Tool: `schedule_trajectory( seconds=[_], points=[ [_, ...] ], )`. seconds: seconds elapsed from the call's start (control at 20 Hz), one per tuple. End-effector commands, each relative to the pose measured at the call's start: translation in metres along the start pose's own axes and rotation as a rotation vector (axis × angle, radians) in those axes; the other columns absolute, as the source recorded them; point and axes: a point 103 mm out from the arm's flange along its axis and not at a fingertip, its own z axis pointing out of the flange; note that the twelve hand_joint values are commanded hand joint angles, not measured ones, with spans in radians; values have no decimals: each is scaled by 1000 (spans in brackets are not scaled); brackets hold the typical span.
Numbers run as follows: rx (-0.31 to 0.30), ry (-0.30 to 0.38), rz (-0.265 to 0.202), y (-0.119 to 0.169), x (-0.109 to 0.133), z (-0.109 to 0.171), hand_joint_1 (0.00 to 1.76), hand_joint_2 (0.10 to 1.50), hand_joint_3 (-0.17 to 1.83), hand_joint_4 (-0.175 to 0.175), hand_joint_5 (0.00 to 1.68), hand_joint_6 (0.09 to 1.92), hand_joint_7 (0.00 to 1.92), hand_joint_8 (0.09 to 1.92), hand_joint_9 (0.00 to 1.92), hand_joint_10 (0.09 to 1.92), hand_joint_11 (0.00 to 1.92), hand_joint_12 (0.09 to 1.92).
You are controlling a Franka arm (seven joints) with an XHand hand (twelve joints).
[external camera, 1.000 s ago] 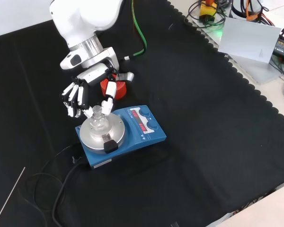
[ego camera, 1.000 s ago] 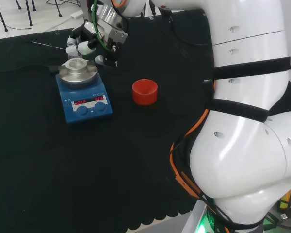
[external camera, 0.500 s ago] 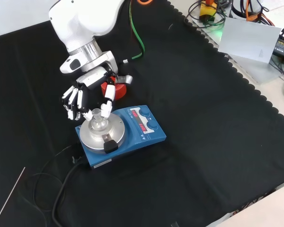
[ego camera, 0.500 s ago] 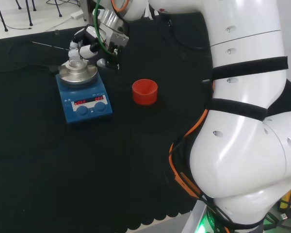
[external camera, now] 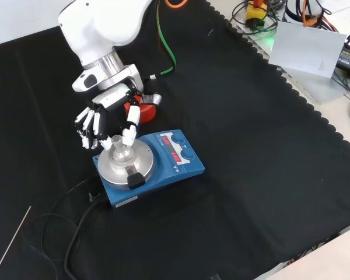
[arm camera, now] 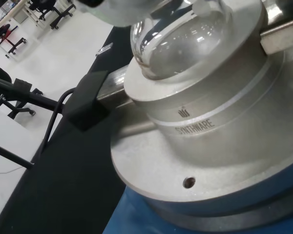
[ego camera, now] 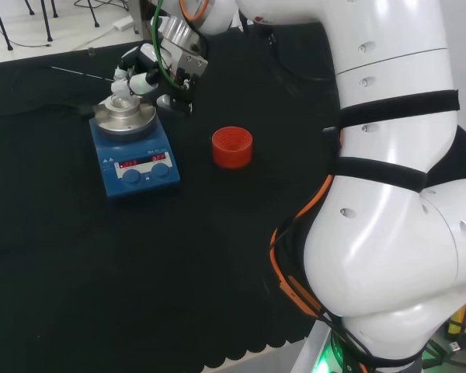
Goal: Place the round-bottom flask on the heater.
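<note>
**A:** Where's your round-bottom flask point(external camera: 120, 150) sitting relative to the robot hand point(external camera: 108, 123) right now?

**B:** Straight below it. In the wrist view the bulb point(arm camera: 185, 36) sits in the cup of the metal block on the blue heater point(external camera: 163, 169), neck pointing up into the robot hand. In the front view your fingers point(external camera: 88, 125) are on the left of the neck and the thumb point(external camera: 130, 125) on the right, curled in around it; I'd call that a grip on the neck.

**A:** So what matters for your next move?

**B:** The neck's axis looks upright. I'd say spread the fingers sideways, then lift along that axis, away from the red cup point(ego camera: 232, 147) on the tabletop point(external camera: 268, 175).
</note>
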Motion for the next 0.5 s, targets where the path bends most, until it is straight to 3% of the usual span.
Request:
schedule_trajectory(
  seconds=[0.05,0.3,0.4,0.5],
  points=[
    [3,6,0,0,-2,0,1064,1038,52,156,1094,849,507,508,691,490,188,1318],
    [27,11,-22,-3,-2,-1,1045,1049,76,156,1031,935,489,502,674,487,156,1331],
    [42,2,-31,-4,-1,-2,1013,944,187,72,844,883,460,505,642,502,125,1334],
    [52,-10,-34,-5,1,-3,982,720,542,32,655,820,407,519,593,533,76,1348]
  ],
)
